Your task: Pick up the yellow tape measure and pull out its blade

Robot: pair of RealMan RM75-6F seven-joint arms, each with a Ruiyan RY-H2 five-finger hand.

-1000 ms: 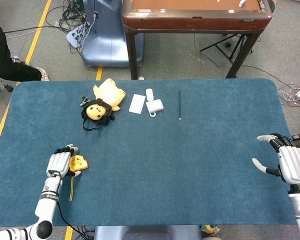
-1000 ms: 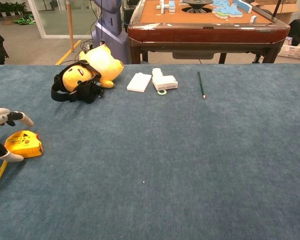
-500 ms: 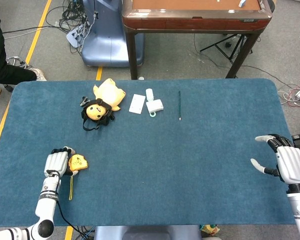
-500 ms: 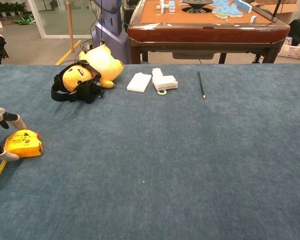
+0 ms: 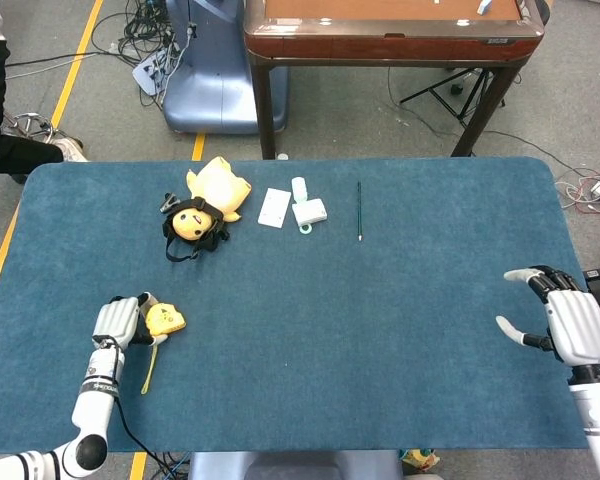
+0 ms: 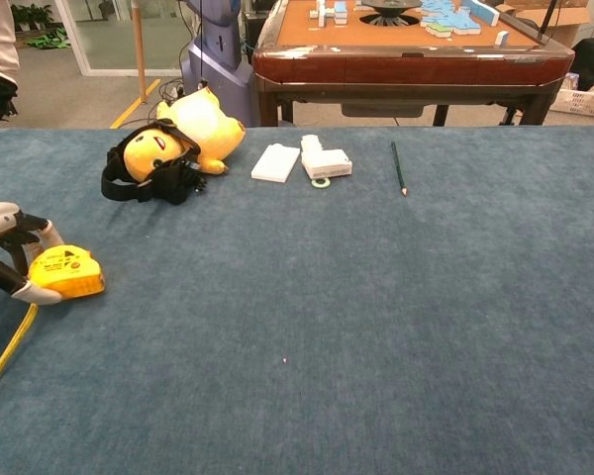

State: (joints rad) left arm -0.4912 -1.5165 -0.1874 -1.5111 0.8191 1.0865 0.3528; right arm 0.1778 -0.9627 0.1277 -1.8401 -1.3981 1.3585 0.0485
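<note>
The yellow tape measure is at the table's front left. My left hand holds its left side, with one finger over the top and the thumb under the near edge. A length of yellow blade trails from the case toward the front edge. My right hand hovers at the far right of the table, its fingers spread and nothing in them. It does not show in the chest view.
A yellow plush toy with black straps lies at the back left. Two white boxes and a dark pencil lie at the back centre. A brown table stands behind the blue table.
My left hand has closed around the tape measure and shifted it to the right; the blade now trails at a slant behind it. The right hand has barely moved.
</note>
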